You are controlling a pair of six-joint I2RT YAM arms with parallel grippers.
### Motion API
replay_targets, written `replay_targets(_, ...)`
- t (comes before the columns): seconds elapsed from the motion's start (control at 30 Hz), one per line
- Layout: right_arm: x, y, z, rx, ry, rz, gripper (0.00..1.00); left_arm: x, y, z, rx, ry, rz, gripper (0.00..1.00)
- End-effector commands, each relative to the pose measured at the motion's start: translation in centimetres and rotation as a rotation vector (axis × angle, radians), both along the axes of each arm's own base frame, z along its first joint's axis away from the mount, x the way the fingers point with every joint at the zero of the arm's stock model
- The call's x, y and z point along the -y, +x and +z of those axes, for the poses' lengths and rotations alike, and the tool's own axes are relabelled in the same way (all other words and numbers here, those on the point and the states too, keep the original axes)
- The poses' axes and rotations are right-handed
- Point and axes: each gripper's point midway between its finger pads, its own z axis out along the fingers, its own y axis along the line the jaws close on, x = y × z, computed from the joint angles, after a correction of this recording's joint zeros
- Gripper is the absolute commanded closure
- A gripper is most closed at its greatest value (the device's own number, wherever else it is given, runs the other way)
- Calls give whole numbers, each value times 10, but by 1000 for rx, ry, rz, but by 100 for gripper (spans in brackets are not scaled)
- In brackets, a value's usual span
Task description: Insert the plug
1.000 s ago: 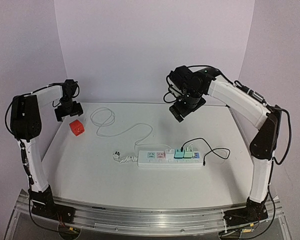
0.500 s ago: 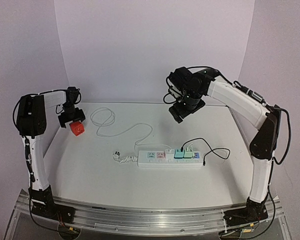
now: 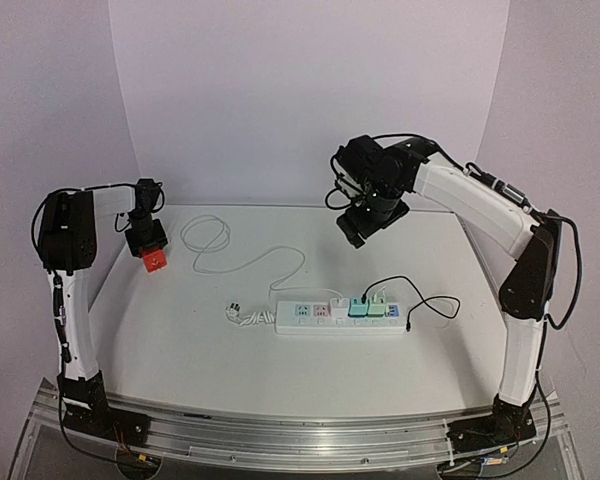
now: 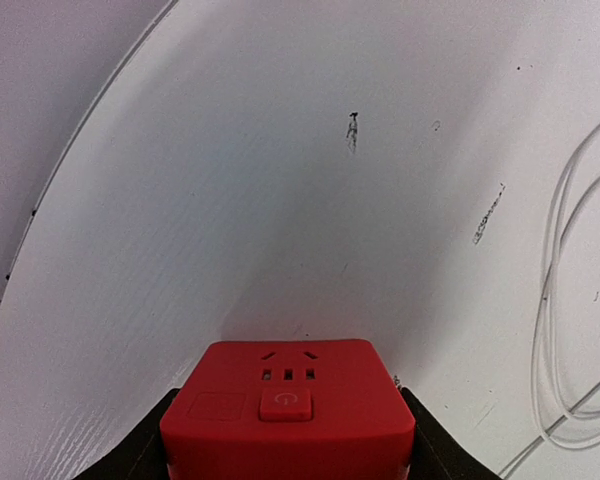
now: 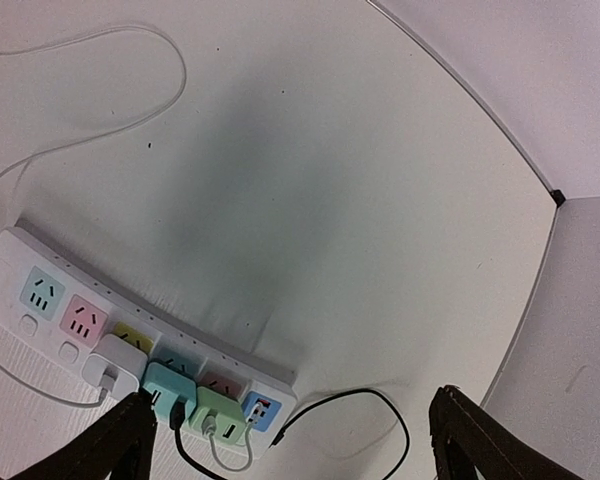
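Note:
The plug is a red cube with socket slots and a power button on its top face. It rests on the white table at the far left. My left gripper stands over it, shut on it, with a black finger pressed against each side. The white power strip lies mid-table; its two left sockets, light blue and pink, are bare. My right gripper hangs open above and behind the strip, nothing between its fingers.
White, teal and green adapters fill the strip's right part. A black cable loops off its right end. The strip's white cord lies bundled just left of the strip, ending in a plug.
My left gripper has dropped onto the red plug and closed its jaws from wide open against its sides. The right gripper has barely moved.

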Motion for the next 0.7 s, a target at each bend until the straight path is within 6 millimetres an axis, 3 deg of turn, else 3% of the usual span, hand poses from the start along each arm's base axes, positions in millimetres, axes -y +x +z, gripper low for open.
replay_targets(0.0, -6, -1, 8, 15, 32, 6, 8, 3, 8, 20, 49, -14, -12, 95)
replay_targets(0.03, -8, -1, 10, 17, 42, 6, 8, 6, 9, 27, 64, -26, -22, 99)
replay_targets(0.2, -20, -2, 25, 18, 131, 6, 8, 34, 26, 85, 228, -35, -170, 100)
replay_targets(0.33, -37, -4, 41, 7, 243, 13, 8, 90, 29, 143, 439, 12, -460, 100)
replay_targets(0.4, -44, -6, 50, -2, 295, 23, 8, 129, 24, 171, 558, 48, -642, 100)
replay_targets(0.6, -59, -17, 79, -22, 440, 47, 7, 227, -46, 250, 979, 122, -1183, 100)
replay_targets(0.67, -66, -23, 88, -43, 499, 60, 7, 250, -72, 264, 1086, 171, -1323, 100)
